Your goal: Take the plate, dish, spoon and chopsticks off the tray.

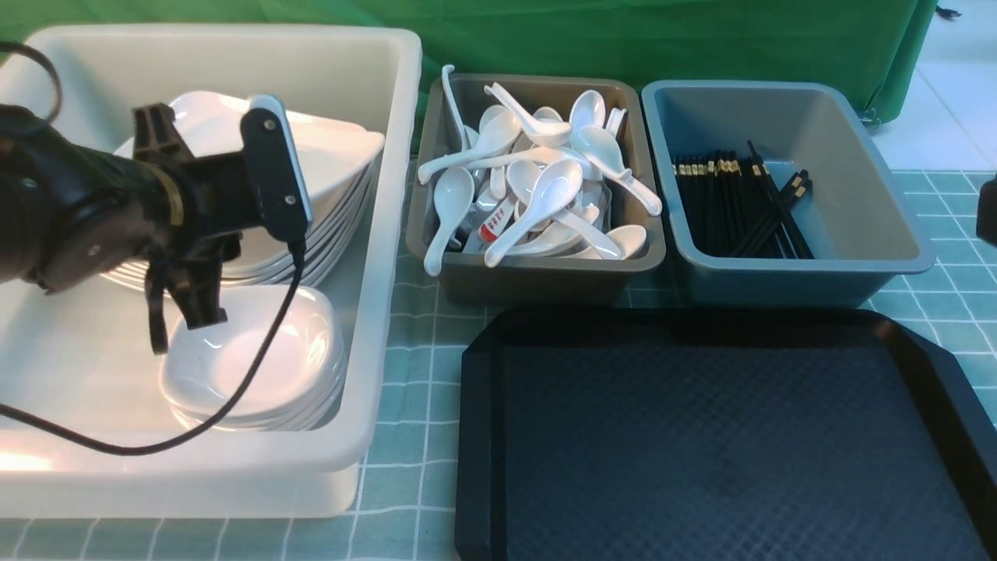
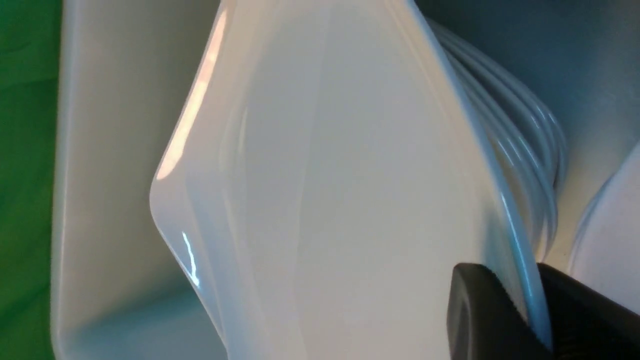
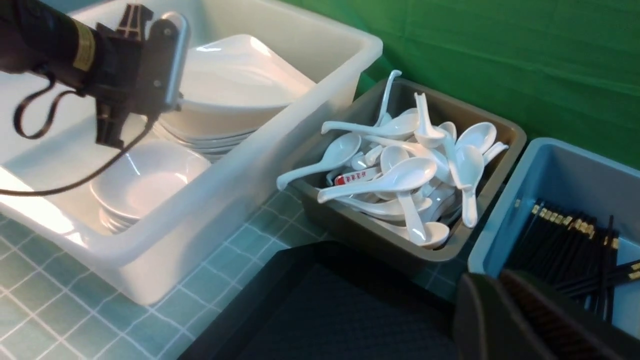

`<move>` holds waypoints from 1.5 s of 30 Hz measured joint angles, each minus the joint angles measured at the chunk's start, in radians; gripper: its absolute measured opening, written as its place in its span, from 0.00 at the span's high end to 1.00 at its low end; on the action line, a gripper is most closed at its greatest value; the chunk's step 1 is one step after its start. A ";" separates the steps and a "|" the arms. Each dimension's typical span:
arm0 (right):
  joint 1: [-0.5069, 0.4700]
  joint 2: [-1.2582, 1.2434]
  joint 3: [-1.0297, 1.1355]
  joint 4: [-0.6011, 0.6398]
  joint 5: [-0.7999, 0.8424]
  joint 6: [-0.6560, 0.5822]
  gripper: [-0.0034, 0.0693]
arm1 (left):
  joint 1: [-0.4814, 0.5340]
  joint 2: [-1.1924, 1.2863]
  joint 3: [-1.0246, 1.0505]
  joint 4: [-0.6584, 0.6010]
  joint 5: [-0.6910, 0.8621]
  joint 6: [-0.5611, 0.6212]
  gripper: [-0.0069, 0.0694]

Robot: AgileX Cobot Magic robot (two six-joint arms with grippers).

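My left gripper [image 2: 531, 285] is opening at the rim of the large white square plate [image 2: 325, 200]. The plate is tilted over a stack of like plates [image 1: 343, 226] in the big white tub [image 1: 389, 327]. In the front view the plate [image 1: 335, 148] shows behind the wrist camera. A stack of small white dishes [image 1: 257, 358] sits in the tub's near part. White spoons [image 1: 537, 179] fill the brown-grey bin. Black chopsticks [image 1: 732, 202] lie in the blue-grey bin. The black tray [image 1: 701, 436] is bare. My right gripper [image 3: 492, 282] is shut and empty, above the tray's far right corner.
The two small bins stand behind the tray, and the white tub to its left, on a green checked tablecloth [image 1: 413, 374]. A green curtain [image 1: 623, 39] hangs at the back. A black cable [image 1: 234, 397] loops from the left wrist over the dish stack.
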 joint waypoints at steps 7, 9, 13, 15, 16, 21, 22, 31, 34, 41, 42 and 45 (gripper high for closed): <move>0.000 0.000 0.000 0.120 0.001 -0.097 0.86 | 0.000 -0.009 0.000 -0.075 0.012 0.005 0.43; 0.000 0.000 0.000 0.133 0.001 -0.108 0.86 | 0.000 -0.023 0.000 -0.105 0.016 0.006 0.37; 0.000 0.000 0.000 0.142 0.001 -0.111 0.86 | 0.000 -0.069 -0.001 -0.182 0.036 0.006 0.25; 0.000 0.000 0.000 0.146 0.001 -0.111 0.86 | 0.000 -0.105 -0.001 -0.259 0.076 0.006 0.20; 0.000 0.000 0.000 0.146 0.001 -0.112 0.86 | 0.000 -0.120 -0.001 -0.297 0.099 0.006 0.19; 0.000 0.000 0.000 0.149 0.001 -0.118 0.86 | 0.000 -0.206 -0.001 -0.598 0.114 0.006 0.25; 0.000 0.000 0.000 0.149 0.001 -0.119 0.86 | 0.000 -0.210 -0.001 -0.611 0.107 0.006 0.27; 0.000 0.000 0.000 0.135 0.128 -0.120 0.85 | 0.000 -0.392 -0.027 -1.053 0.160 0.014 0.89; 0.000 0.000 0.000 0.135 0.200 -0.100 0.85 | 0.000 -0.526 -0.025 -1.133 0.172 0.058 0.90; 0.000 0.000 0.000 0.138 0.289 -0.057 0.85 | 0.000 -0.980 0.152 -1.271 0.133 0.121 0.90; 0.000 0.000 0.000 0.139 0.289 -0.052 0.85 | 0.000 -1.027 0.183 -1.284 0.130 0.121 0.90; 0.000 0.000 0.000 0.139 0.289 -0.045 0.85 | 0.000 -1.162 0.283 -1.306 0.121 0.121 0.90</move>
